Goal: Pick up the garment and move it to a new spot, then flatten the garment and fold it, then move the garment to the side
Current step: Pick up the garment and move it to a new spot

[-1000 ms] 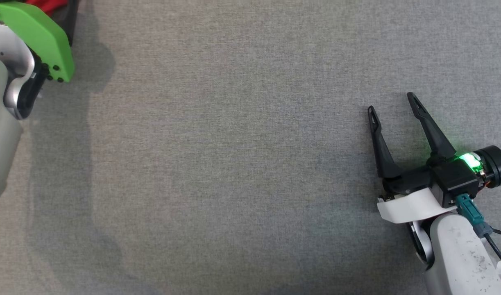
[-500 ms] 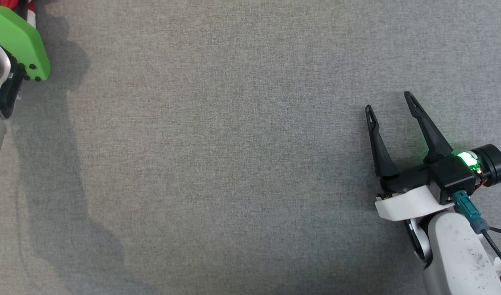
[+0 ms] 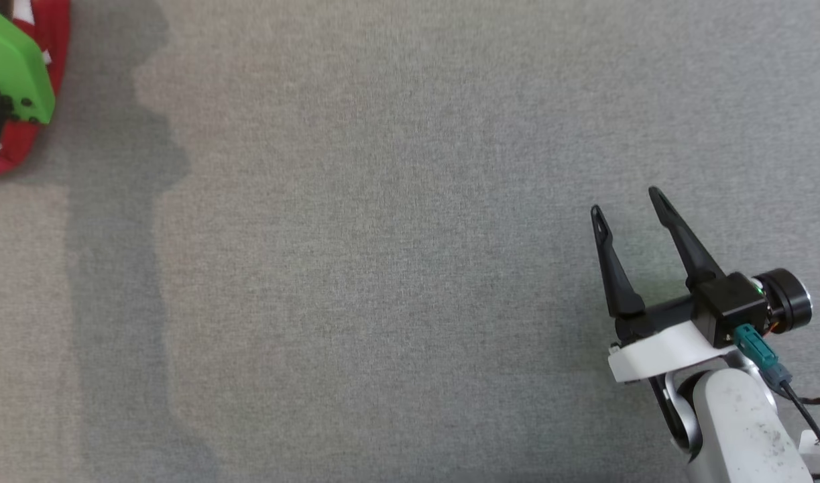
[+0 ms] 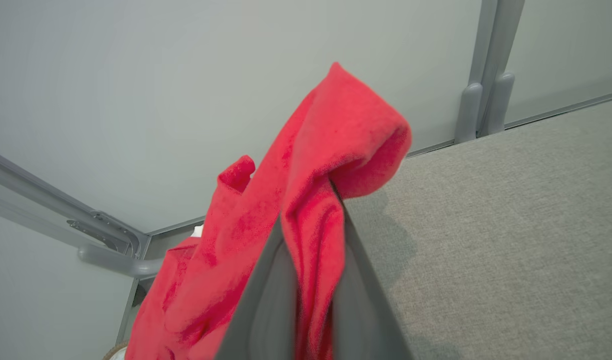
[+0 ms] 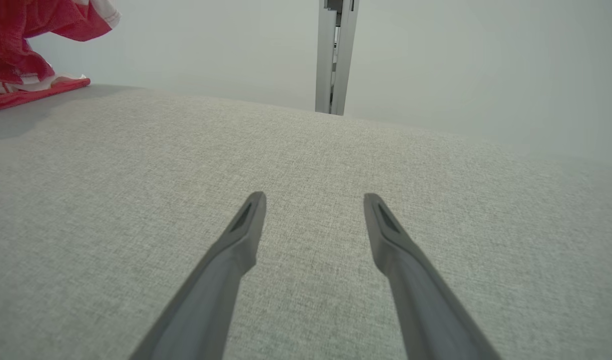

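- While the left gripper point(image 4: 311, 210) pinches a fold of the red garment point(image 4: 336, 135), its 2 dark fingers point(image 4: 265, 300) stand pressed close together with the cloth squeezed between them.
- Above the pinch the fabric rises in a rounded hump past the fingertips, and the rest trails down toward the lower left of the left wrist view.
- From the head view, the garment shows as a red patch with white marks at the tabletop's point(image 3: 383, 268) far left, partly covered by the green cover point(image 3: 17, 67) on the left arm.
- From the right wrist view, a lower part of the garment lies on the tabletop by its far left edge, showing some white trim, while more red cloth hangs above it.
- Over by the tabletop's right side, the right gripper point(image 3: 625, 202) has its 2 fingers spread wide, with bare grey fabric surface between them.
- Whether those fingertips touch the surface cannot be told.
- The right gripper is well apart from the garment.
- A broad shadow point(image 3: 114, 268) runs down the tabletop's left side.
- Beyond the far edge stand a pale wall point(image 5: 486, 60) and a metal post point(image 5: 336, 55).
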`<state>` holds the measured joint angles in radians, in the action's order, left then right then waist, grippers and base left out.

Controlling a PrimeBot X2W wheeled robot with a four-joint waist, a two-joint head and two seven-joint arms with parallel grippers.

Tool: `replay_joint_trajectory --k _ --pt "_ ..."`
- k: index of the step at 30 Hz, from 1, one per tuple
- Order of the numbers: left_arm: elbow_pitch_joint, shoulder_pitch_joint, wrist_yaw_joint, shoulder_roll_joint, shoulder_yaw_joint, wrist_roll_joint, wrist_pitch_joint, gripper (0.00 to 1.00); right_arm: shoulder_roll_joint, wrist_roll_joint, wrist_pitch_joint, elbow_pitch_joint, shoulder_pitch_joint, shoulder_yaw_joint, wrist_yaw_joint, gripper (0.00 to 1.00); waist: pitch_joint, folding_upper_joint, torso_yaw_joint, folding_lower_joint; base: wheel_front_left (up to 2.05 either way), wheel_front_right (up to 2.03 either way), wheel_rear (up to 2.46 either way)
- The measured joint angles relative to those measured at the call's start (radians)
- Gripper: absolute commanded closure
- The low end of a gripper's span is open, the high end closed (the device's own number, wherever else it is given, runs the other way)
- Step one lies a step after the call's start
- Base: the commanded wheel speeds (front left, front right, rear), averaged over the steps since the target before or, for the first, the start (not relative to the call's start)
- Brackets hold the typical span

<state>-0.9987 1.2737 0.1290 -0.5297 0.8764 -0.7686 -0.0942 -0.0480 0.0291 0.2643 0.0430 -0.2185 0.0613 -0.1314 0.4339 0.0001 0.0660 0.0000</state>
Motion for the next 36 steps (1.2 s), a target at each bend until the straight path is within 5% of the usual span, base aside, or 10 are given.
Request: replay_joint_trajectory --k 5,12,26,36 --pt "0.079 0.033 0.000 0.005 0.061 0.026 -0.012 1.00 0.000 -0.037 0.000 0.028 0.037 -0.005 0.000 0.00 -0.092 0.0000 -0.006 0.0000 0.00 0.00 0.00" --pt "0.205 0.058 0.000 0.084 0.108 0.016 -0.019 1.00 -0.001 -0.078 0.000 0.059 0.089 -0.018 0.000 0.00 -0.230 0.0000 -0.022 -0.0001 0.00 0.00 0.00" --pt "0.389 -0.075 -0.003 0.442 0.089 -0.155 -0.118 1.00 -0.001 -0.116 0.000 0.086 0.128 -0.050 0.000 0.00 -0.375 0.0001 -0.132 -0.0001 0.00 0.00 0.00" --pt "0.267 -0.324 -0.025 0.475 0.147 -0.165 -0.162 1.00 -0.001 -0.123 0.000 0.083 0.105 -0.074 0.000 0.00 -0.320 0.0000 -0.169 -0.0001 0.00 0.00 0.00"
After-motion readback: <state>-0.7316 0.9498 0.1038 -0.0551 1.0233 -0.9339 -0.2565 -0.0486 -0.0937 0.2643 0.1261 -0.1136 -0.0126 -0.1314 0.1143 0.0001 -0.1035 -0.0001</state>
